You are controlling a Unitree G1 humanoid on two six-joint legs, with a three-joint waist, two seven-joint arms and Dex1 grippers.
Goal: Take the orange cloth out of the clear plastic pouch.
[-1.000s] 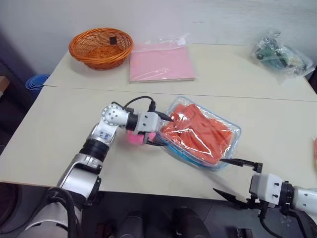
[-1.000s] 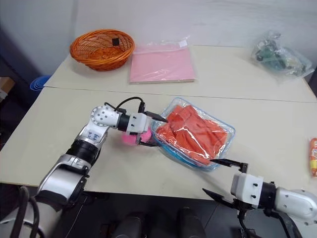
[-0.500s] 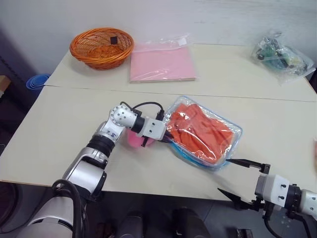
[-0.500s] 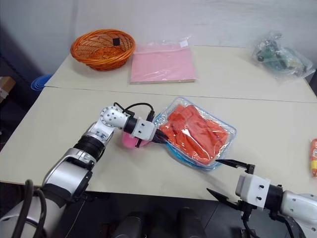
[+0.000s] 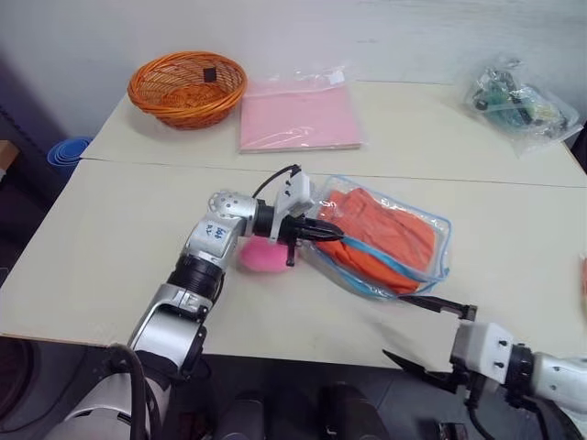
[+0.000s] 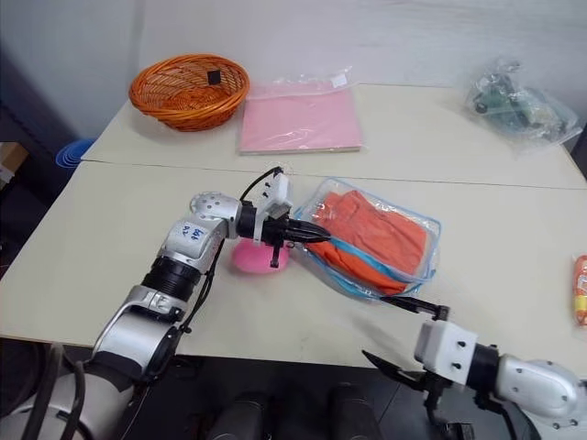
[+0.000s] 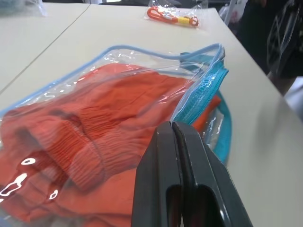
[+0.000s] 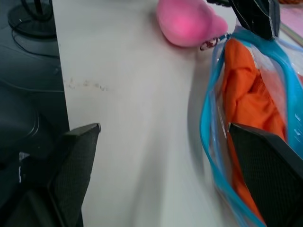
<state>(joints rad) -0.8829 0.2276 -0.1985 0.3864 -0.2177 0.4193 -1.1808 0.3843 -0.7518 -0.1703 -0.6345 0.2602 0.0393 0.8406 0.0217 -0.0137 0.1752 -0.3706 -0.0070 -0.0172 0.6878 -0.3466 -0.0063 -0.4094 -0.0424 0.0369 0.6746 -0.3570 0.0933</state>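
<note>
On the pale surface point(image 5: 110, 238) the clear plastic pouch point(image 5: 438, 240) lies near the front edge with the orange cloth point(image 5: 390, 236) wholly inside it, so the removal itself is not yet done. The left gripper point(image 5: 332, 233) has its jaws pressed together at the pouch's blue-edged mouth, apparently pinching the edging beside the pink pom-pom point(image 5: 261, 256), which I judge to be a hold for opening it. The right gripper point(image 5: 420, 332) hangs off the front edge near the pouch, jaws wide and empty.
</note>
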